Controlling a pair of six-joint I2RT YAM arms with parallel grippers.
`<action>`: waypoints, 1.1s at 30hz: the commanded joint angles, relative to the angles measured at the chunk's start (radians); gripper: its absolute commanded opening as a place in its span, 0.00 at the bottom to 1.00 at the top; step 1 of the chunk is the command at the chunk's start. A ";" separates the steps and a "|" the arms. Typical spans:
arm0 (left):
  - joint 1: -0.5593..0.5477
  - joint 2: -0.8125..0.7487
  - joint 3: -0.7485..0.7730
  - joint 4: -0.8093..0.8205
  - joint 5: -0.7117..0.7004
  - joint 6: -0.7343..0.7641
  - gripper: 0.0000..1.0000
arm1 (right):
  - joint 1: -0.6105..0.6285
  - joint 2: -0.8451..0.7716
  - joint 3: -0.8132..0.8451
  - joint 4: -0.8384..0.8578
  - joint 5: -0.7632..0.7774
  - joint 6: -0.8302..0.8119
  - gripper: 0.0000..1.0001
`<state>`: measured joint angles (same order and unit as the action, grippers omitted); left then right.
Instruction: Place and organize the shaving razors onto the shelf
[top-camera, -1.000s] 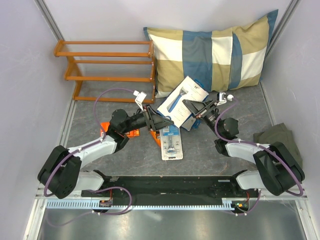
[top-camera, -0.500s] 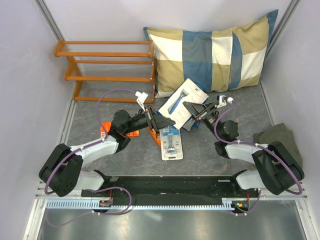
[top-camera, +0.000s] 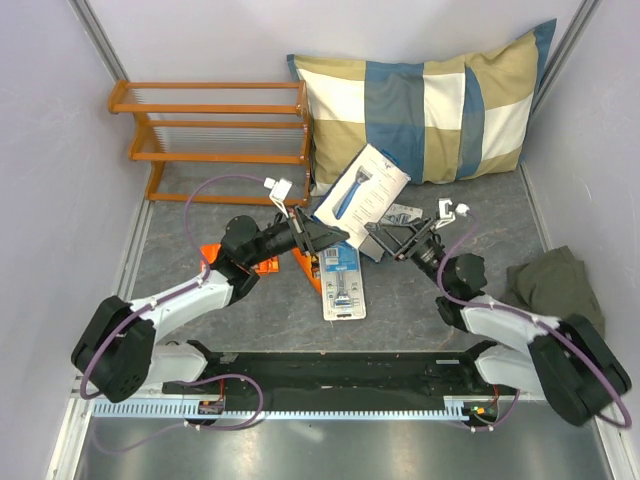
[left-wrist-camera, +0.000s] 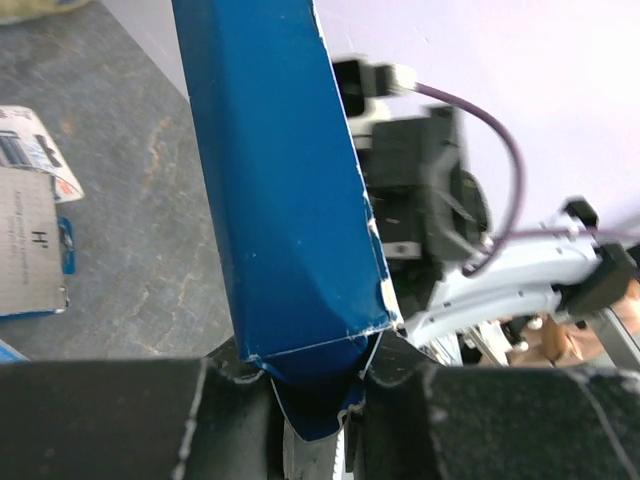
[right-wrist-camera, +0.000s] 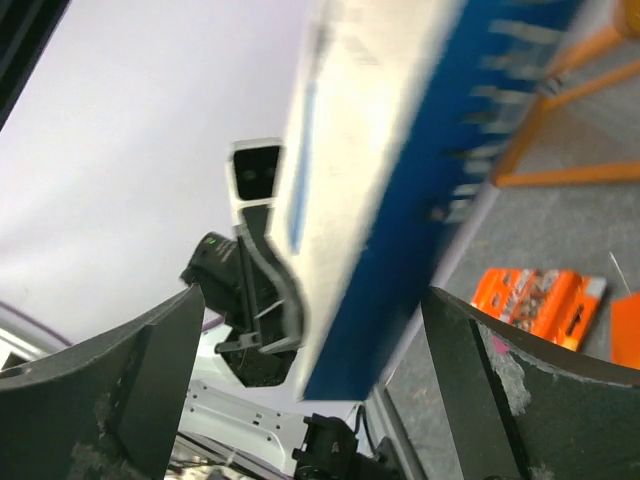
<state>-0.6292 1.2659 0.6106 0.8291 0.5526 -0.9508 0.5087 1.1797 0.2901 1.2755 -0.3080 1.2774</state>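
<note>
Lower corner of white razor box (top-camera: 365, 185) is clamped by left jaws; box is raised between arms, off tabletop (top-camera: 400, 300). Beside it, right jaws are spread wide, empty. Corner hold judged weak: slow swing toward shelf (top-camera: 210, 130) advised, box laid flat on tier.

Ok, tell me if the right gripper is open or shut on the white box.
Open. The right gripper has its jaws wide apart either side of the white box; the left gripper clamps the box's end.

1 shelf (top-camera: 205, 108), 1 pillow (top-camera: 430, 100), 2 orange packs (right-wrist-camera: 530, 298).
</note>
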 joint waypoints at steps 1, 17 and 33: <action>0.019 -0.068 0.093 -0.086 -0.098 0.093 0.02 | 0.002 -0.187 0.007 -0.185 0.007 -0.177 0.98; 0.496 0.021 0.644 -0.557 0.111 0.050 0.02 | 0.002 -0.465 -0.002 -0.709 0.029 -0.382 0.98; 0.865 0.323 1.112 -0.924 0.309 -0.092 0.02 | 0.002 -0.390 -0.052 -0.683 -0.043 -0.392 0.98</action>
<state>0.1932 1.5688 1.6432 -0.0399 0.7986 -0.9913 0.5087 0.7811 0.2287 0.5777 -0.3233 0.9115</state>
